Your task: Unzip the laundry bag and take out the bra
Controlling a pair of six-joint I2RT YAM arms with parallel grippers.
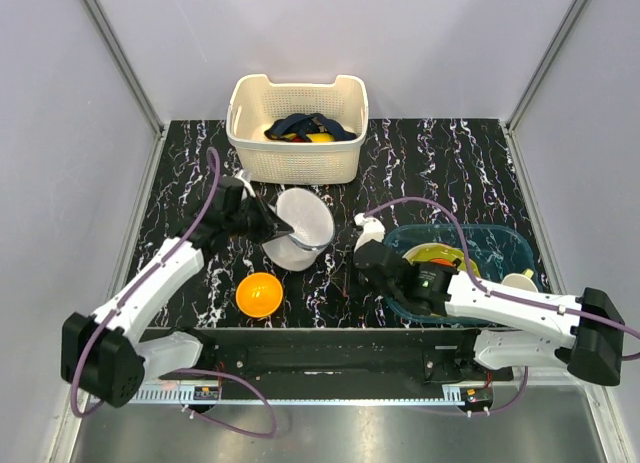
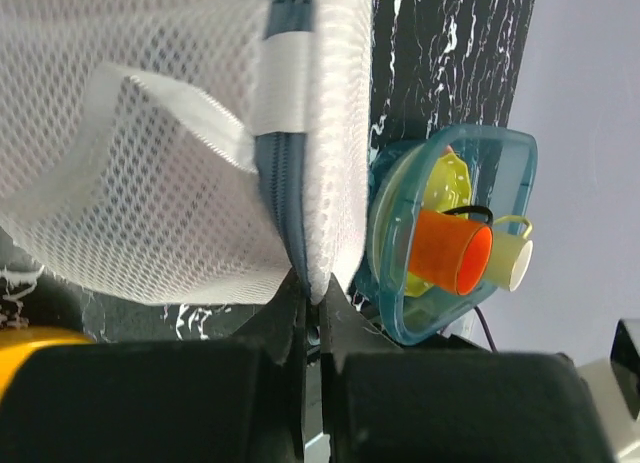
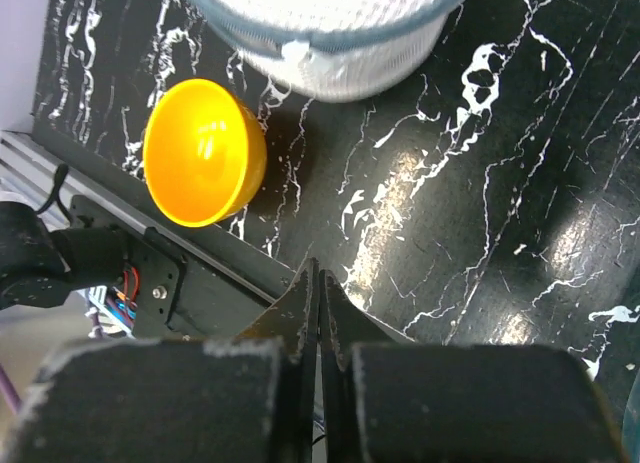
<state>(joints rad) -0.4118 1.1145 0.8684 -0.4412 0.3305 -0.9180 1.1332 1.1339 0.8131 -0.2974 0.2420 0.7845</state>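
Note:
The laundry bag (image 1: 300, 228) is a round white mesh case with a grey-blue zip (image 2: 283, 188). It stands tilted on the black marbled table, in front of the basket. My left gripper (image 1: 270, 226) is shut on the bag's mesh rim beside the zip, which shows in the left wrist view (image 2: 312, 291). The zip looks closed there. The bag also shows at the top of the right wrist view (image 3: 330, 28). My right gripper (image 1: 366, 266) is shut and empty, well above bare table to the bag's right (image 3: 320, 275). The bra is hidden.
An orange bowl (image 1: 259, 294) lies near the front edge, left of centre (image 3: 203, 151). A cream slotted basket (image 1: 297, 155) with dark and yellow clothes stands at the back. A teal tub (image 1: 505, 245) with an orange cup (image 2: 455, 253) and dishes sits at the right.

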